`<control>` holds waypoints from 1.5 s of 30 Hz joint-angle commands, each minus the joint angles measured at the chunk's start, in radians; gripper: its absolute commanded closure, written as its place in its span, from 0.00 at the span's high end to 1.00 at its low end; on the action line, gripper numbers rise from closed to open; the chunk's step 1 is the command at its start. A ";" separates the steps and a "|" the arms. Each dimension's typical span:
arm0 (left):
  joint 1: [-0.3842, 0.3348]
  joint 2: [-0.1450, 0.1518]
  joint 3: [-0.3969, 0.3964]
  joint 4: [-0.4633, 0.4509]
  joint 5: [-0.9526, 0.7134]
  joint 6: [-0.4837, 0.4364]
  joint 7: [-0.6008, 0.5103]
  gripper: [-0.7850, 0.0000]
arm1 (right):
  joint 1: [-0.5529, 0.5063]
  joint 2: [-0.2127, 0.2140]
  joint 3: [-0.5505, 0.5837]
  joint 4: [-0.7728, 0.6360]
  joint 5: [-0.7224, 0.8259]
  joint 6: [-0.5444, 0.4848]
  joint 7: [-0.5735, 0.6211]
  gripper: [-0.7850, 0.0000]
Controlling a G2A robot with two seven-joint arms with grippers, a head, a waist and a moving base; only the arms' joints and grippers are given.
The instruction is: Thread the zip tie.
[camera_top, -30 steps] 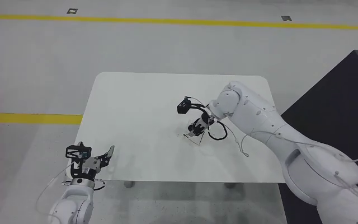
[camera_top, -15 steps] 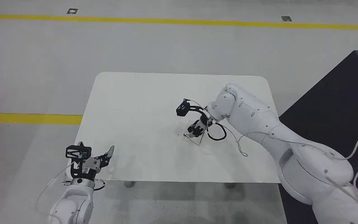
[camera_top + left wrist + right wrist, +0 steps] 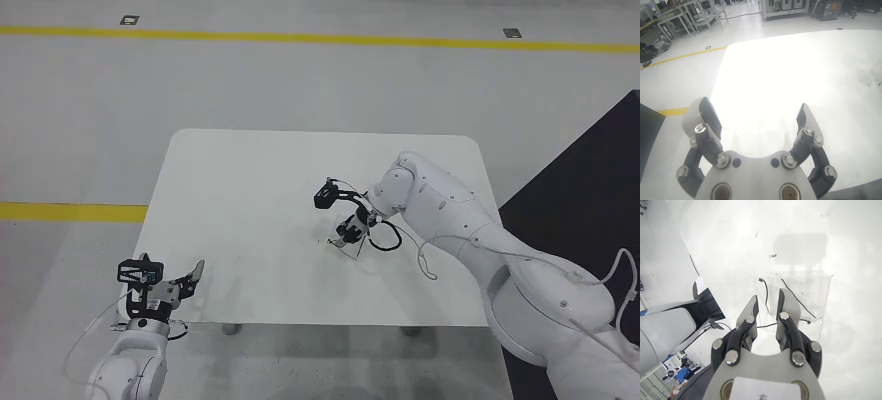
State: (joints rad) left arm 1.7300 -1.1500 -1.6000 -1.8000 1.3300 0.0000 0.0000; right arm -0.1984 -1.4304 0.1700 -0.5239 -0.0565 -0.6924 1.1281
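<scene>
The right gripper [image 3: 767, 293] hung near the table's [image 3: 250, 190] centre, its fingers parted and straddling a black zip tie [image 3: 766, 289] at a clear block [image 3: 821, 294]. The tie's long axis ran lengthwise between the fingers, roughly parallel to them (whether either touched it could not be told). A second tie [image 3: 797, 299] lay just beside. The left gripper [image 3: 753, 102], spread wide and holding nothing, sat well apart at eight o'clock from the tie, so the right arm was plainly nearer for the pinch.
</scene>
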 commanded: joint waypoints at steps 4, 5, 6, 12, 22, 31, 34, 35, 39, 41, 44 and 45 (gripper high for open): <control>0.000 0.000 0.000 0.000 0.000 0.000 0.000 1.00 | 0.002 -0.014 0.000 0.019 -0.005 -0.004 -0.004 0.25; 0.000 0.000 0.000 0.000 0.000 0.000 0.000 1.00 | 0.004 -0.017 0.000 0.024 -0.005 -0.002 -0.002 0.25; 0.000 0.000 0.000 0.000 0.000 0.000 0.000 1.00 | 0.004 -0.019 0.000 0.028 -0.008 -0.002 -0.002 0.25; 0.000 0.000 0.000 0.000 0.000 0.000 0.000 1.00 | 0.006 -0.036 0.000 0.050 -0.015 -0.001 -0.001 0.26; 0.000 0.000 0.000 0.000 0.000 0.000 0.000 1.00 | 0.006 -0.059 0.000 0.090 -0.019 -0.015 -0.015 0.22; 0.000 0.000 0.000 0.000 0.000 0.000 0.000 1.00 | 0.000 -0.079 0.000 0.109 -0.038 -0.018 -0.018 0.18; 0.000 0.000 0.000 0.000 0.000 0.000 0.000 1.00 | 0.003 -0.083 0.000 0.118 -0.035 -0.025 -0.025 0.17; 0.000 0.000 0.000 0.000 0.000 0.000 0.000 1.00 | 0.003 -0.085 0.000 0.122 -0.036 -0.027 -0.027 0.15; 0.000 0.000 0.000 0.000 0.000 0.000 0.000 1.00 | 0.002 -0.087 0.000 0.128 -0.031 -0.038 -0.038 0.14; 0.000 0.000 0.000 0.000 0.000 0.000 0.000 1.00 | -0.001 -0.088 0.000 0.126 -0.028 -0.041 -0.041 0.14; 0.000 0.000 0.000 0.000 0.000 0.000 0.000 1.00 | -0.001 -0.089 0.000 0.125 -0.027 -0.042 -0.042 0.13; 0.000 0.000 0.000 0.000 0.000 0.000 0.000 1.00 | -0.001 -0.089 0.000 0.124 -0.022 -0.045 -0.045 0.13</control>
State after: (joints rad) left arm 1.7300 -1.1500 -1.6000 -1.8000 1.3300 0.0000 0.0000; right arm -0.1993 -1.5197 0.1700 -0.3997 -0.0837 -0.7346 1.0860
